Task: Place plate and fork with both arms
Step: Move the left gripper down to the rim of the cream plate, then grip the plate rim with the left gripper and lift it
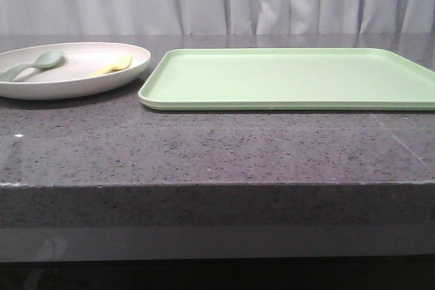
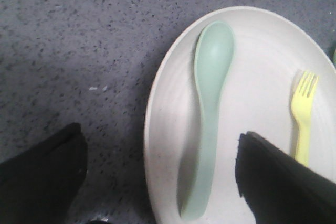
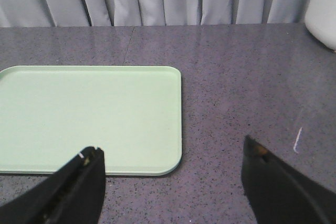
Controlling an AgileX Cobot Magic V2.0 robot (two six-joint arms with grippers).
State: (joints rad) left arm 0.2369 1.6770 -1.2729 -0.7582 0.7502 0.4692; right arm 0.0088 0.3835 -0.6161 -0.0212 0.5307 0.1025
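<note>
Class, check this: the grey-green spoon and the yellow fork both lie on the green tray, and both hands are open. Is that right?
One thing is wrong: the spoon and fork lie on the plate, not the green tray, which holds nothing in the front view. The left wrist view shows them on the plate. The left hand and right hand are open.

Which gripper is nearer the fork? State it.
Left. The left gripper hangs open over the plate's rim on the spoon's side; the right gripper hovers by the tray.

Plate (image 2: 262, 77) on dark countertop (image 2: 79, 51), spoon (image 2: 210, 103) and fork (image 2: 303, 114) on it
</note>
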